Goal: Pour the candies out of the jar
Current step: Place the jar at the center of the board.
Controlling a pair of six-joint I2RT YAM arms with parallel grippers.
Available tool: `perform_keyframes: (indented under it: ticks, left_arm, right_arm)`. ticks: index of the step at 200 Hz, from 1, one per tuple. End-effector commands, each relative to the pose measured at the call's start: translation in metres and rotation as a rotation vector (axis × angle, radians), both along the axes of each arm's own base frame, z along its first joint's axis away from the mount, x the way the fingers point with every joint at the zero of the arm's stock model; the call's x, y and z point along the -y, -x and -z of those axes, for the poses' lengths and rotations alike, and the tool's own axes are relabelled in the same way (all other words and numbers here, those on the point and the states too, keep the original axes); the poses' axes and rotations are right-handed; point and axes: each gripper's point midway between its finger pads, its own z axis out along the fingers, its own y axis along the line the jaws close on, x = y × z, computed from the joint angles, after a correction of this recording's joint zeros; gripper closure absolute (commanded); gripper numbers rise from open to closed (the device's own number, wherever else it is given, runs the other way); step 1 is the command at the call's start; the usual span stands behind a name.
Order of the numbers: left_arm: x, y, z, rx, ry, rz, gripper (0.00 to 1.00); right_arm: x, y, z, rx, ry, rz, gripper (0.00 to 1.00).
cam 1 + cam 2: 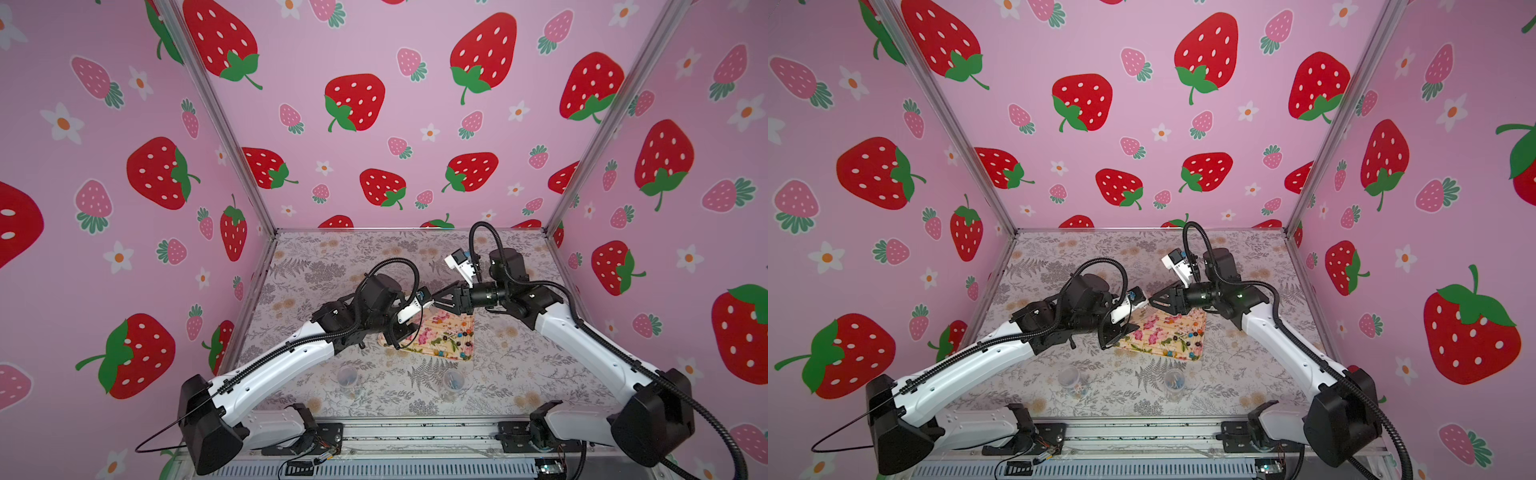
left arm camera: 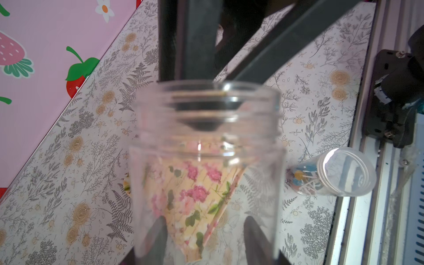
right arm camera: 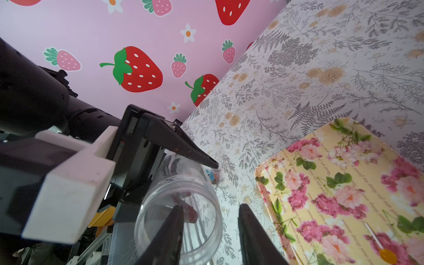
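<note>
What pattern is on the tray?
Tray: pink roses, green leaves on pale yellow; right wrist view.

Clear plastic jar point(image 2: 206, 160) swims blurred in the left wrist view, its base cut off at the edge. In both top views the black-and-white left arm point(image 1: 291, 353) mostly hides it. Tiny round-headed lollipop candies point(image 1: 465, 332) on the yellow rose-print tray point(image 1: 440, 320): too small to count.

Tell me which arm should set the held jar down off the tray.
Left. The left pincer holds the clear jar, which looks empty, so it can probably lower it directly. The right pincer is closing at the jar's mouth, gripping nothing; it would need to take over first.
</note>
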Motion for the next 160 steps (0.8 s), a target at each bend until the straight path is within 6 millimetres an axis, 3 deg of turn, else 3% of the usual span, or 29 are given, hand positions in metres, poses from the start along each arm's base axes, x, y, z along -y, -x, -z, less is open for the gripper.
perform_keyframes:
  ticks: [1, 64, 103, 125, 146, 157, 160]
  left_arm:
    - [0.008, -0.003, -0.022, 0.034, 0.053, 0.023, 0.44]
    - [0.010, -0.004, -0.023, 0.039, 0.059, 0.025, 0.43]
    - [0.012, -0.006, -0.021, 0.034, 0.059, 0.021, 0.43]
    - [0.011, -0.006, -0.019, 0.026, 0.055, 0.016, 0.39]
    - [0.009, -0.007, -0.018, 0.029, 0.054, -0.003, 0.28]
    - [0.006, -0.008, -0.019, 0.034, 0.057, -0.019, 0.02]
    - [0.006, -0.009, -0.020, 0.038, 0.059, -0.025, 0.00]
  right_arm:
    - [-0.007, 0.005, -0.004, 0.017, -0.004, -0.052, 0.61]
    - [-0.013, 0.005, 0.004, 0.017, 0.020, -0.061, 0.78]
    - [-0.011, 0.004, 0.007, 0.033, 0.053, -0.037, 1.00]
    - [-0.009, 0.002, 0.008, 0.040, 0.066, -0.019, 1.00]
    - [-0.008, 0.000, 0.008, 0.046, 0.075, -0.003, 1.00]
    - [-0.008, -0.001, 0.010, 0.048, 0.081, 0.006, 1.00]
    - [-0.008, -0.002, 0.010, 0.047, 0.084, 0.012, 1.00]
